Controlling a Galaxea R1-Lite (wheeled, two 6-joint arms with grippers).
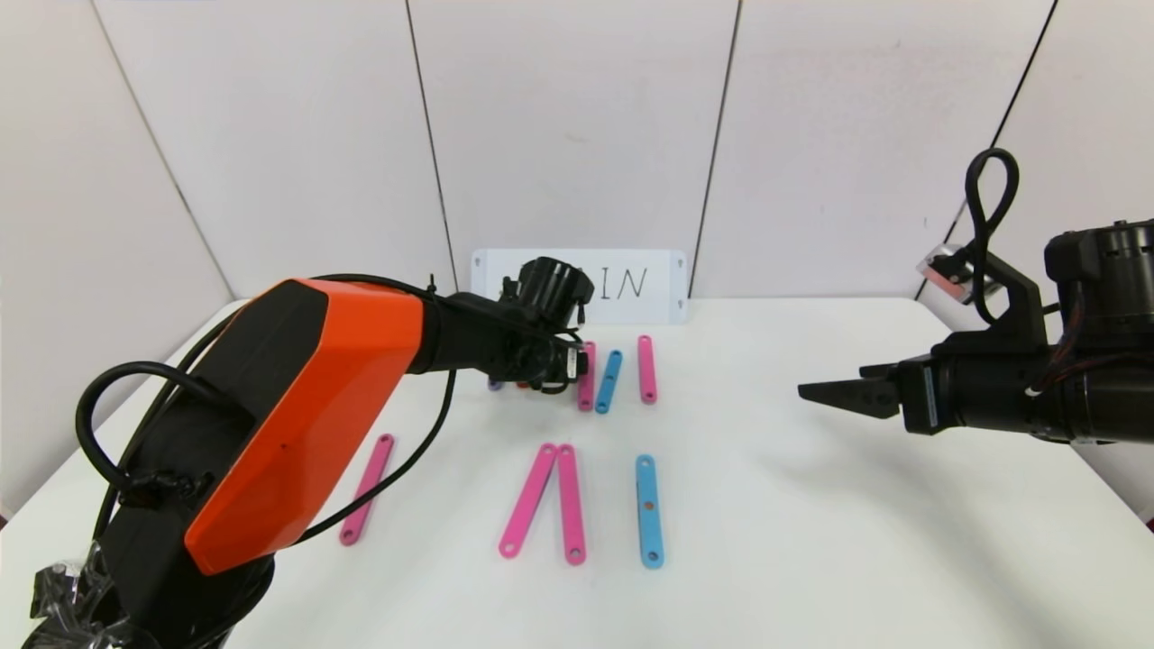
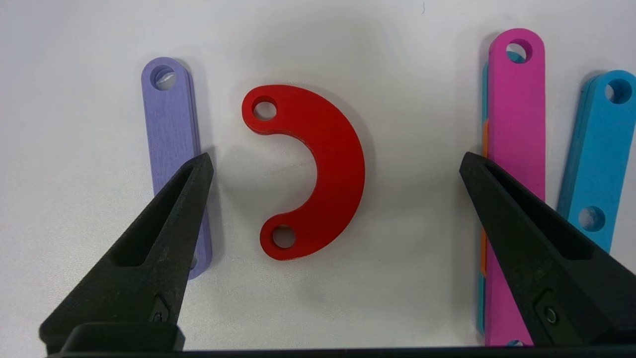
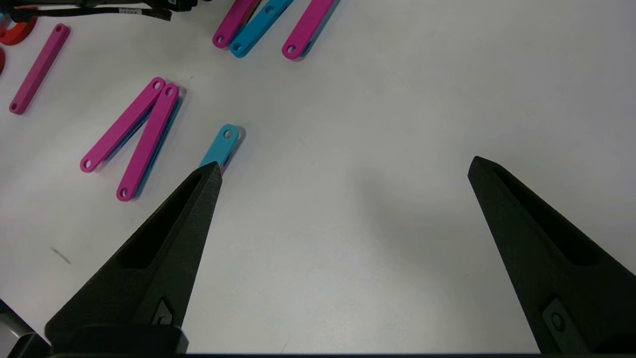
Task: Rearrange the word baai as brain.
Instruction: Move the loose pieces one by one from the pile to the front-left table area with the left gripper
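My left gripper point(image 2: 335, 164) hangs open over the far middle of the table, above a red half-ring curve point(image 2: 318, 174) that lies flat between its fingers, untouched. A purple bar point(image 2: 171, 149) lies beside one finger, a pink bar point(image 2: 514, 164) on a blue one beside the other, then a blue bar point(image 2: 598, 164). In the head view the left gripper point(image 1: 563, 365) hides the curve. Near the front lie a lone pink bar point(image 1: 367, 488), two pink bars in a V point(image 1: 545, 498) and a blue bar point(image 1: 649, 509). My right gripper point(image 1: 825, 392) is open and empty above the table's right side.
A white card point(image 1: 631, 284) with handwritten letters stands at the table's back edge, partly hidden by my left wrist. Far bars stand in a row: pink point(image 1: 587, 377), blue point(image 1: 609, 380), pink point(image 1: 646, 368). The table's right third point(image 1: 856, 523) holds no pieces.
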